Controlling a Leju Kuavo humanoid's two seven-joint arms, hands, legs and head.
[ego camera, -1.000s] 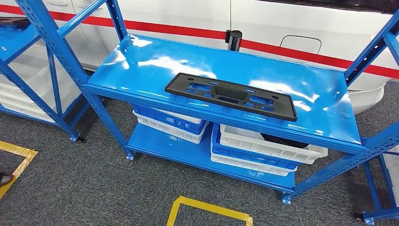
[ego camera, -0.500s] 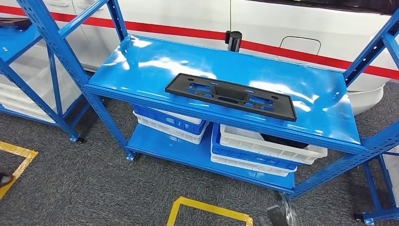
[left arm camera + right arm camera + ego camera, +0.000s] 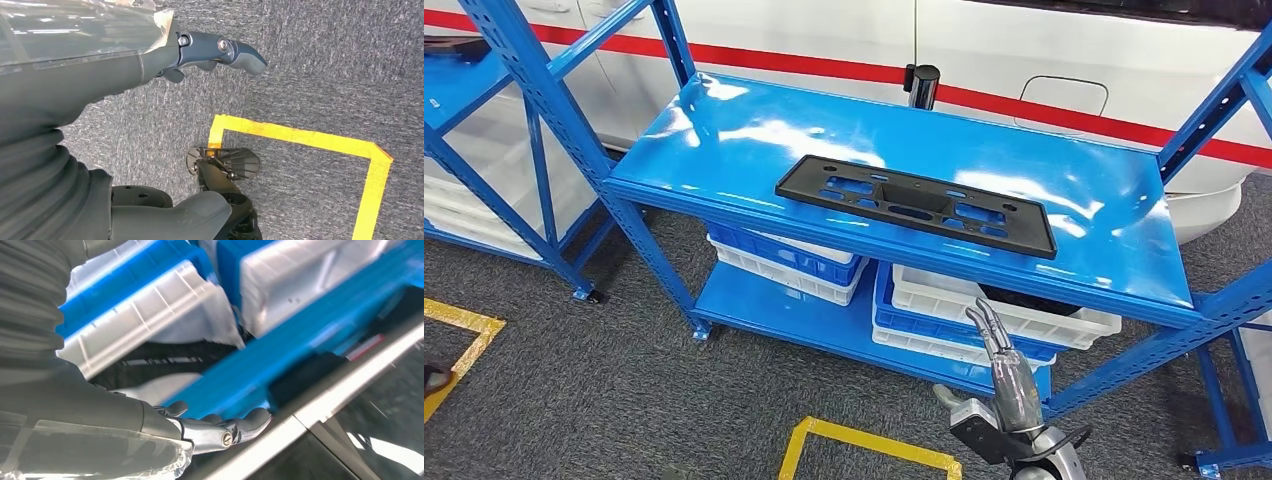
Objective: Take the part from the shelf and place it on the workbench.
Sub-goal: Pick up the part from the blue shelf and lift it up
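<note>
The part is a long black plastic plate [image 3: 915, 203] with cut-outs, lying flat on the glossy top of the blue shelf [image 3: 744, 130], near its front edge. My right hand [image 3: 1005, 372] rises at the bottom right of the head view, below and in front of the shelf's front edge, fingers stretched upward and holding nothing. In the right wrist view that right hand [image 3: 220, 429] sits before the blurred bins. My left hand [image 3: 220, 52] hangs over the grey carpet, fingers extended, nothing in it.
Blue and white bins [image 3: 984, 315] sit stacked on the lower shelf [image 3: 824, 325]. A second blue rack [image 3: 484, 140] stands at the left, and a white car with a red stripe [image 3: 1044, 60] behind. Yellow floor tape [image 3: 864, 445] marks the carpet in front.
My right arm has come up into the head view from the bottom edge, its hand now reaching to the level of the lower bins. The black plate has not moved.
</note>
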